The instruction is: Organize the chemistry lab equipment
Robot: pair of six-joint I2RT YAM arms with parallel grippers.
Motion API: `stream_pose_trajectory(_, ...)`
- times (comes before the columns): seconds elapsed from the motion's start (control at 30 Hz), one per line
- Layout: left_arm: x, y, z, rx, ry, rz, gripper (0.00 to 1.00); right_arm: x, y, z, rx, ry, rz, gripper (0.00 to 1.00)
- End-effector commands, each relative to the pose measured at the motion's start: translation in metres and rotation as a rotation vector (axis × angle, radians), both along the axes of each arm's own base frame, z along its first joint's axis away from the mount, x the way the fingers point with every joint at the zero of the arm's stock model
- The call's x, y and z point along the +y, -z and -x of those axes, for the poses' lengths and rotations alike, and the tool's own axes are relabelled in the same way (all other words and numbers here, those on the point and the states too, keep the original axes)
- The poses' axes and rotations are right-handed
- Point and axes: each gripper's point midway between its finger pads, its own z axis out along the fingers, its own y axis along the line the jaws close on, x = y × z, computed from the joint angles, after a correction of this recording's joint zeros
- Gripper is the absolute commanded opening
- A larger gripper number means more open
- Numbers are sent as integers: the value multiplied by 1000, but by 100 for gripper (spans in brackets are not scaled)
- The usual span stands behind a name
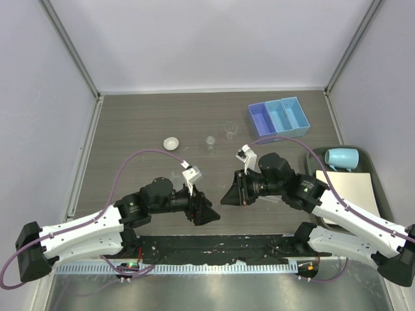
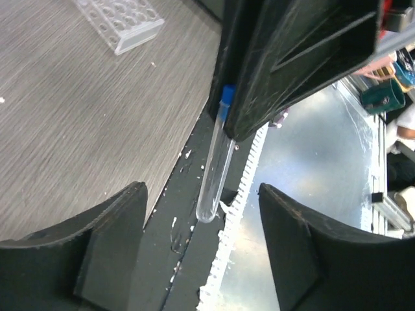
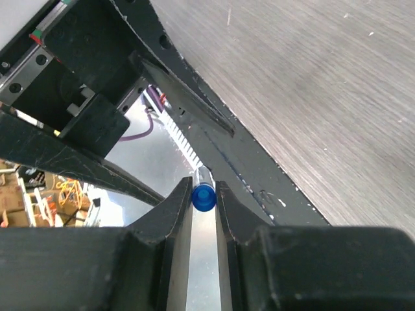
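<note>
From above, the left gripper (image 1: 209,216) and the right gripper (image 1: 228,194) are seen facing each other near the middle of the table's near edge. The blue three-compartment tray (image 1: 279,118) lies far right, with two tiny clear beakers (image 1: 231,130) and a small white dish (image 1: 171,143) to its left. The tube cannot be made out between the arms from here.

In the left wrist view, a blue-capped tube (image 2: 213,175) is held at its cap end by the right gripper, and its clear body hangs free over the table's near edge. The left fingers (image 2: 110,249) are spread on either side of it, not touching. The clear plastic tube rack (image 2: 120,23) lies on the table beyond.

In the right wrist view, the right fingers (image 3: 174,217) are pinched on the tube just below its blue cap.

The handover looks almost complete. The left gripper should be drawn straight back so the tube's free end is not knocked. The pinch should be kept firm, and the tube held upright over a rack hole before being lowered.
</note>
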Motion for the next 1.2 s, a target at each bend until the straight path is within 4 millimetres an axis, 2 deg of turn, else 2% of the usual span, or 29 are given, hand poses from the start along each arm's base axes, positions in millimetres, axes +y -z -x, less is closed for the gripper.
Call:
stream_pose_trajectory(0.0, 11, -28, -16, -57, -93, -20, 77, -14, -18, -17, -103, 91, 56, 2)
stream_pose_trajectory(0.03, 15, -32, -18, -66, -107, -39, 82, -24, -10, -23, -109, 142, 112, 1)
stream_pose_trajectory(0.1, 24, -40, -22, -86, -146, -49, 84, -34, -9, -33, -134, 204, 162, 1)
stream_pose_trajectory(0.13, 31, -43, -28, -92, -193, -79, 85, -44, -1, -34, -128, 232, 216, 1)
stream_pose_trajectory(0.2, 41, -45, -35, -97, -251, -112, 87, -63, 8, -54, -165, 357, 324, 1)
stream_pose_trajectory(0.23, 49, -44, -39, -97, -289, -149, 89, -73, 15, -56, -159, 390, 378, 1)
stream_pose_trajectory(0.27, 51, -43, -40, -102, -290, -166, 90, -84, 17, -67, -189, 461, 426, 1)
stream_pose_trajectory(0.4, 56, -39, -38, -109, -289, -178, 100, -111, 28, -86, -223, 604, 556, 1)
stream_pose_trajectory(0.53, 63, -33, -40, -98, -336, -153, 100, -136, 40, -102, -253, 743, 690, 1)
stream_pose_trajectory(0.7, 65, -20, -45, -70, -379, -183, 100, -156, 44, -120, -293, 879, 768, 1)
stream_pose_trajectory(0.87, 60, -7, -47, -59, -365, -238, 100, -166, 52, -130, -298, 942, 803, 1)
stream_pose_trajectory(1.17, 52, -8, -45, -56, -335, -217, 100, -176, 77, -136, -244, 976, 802, 1)
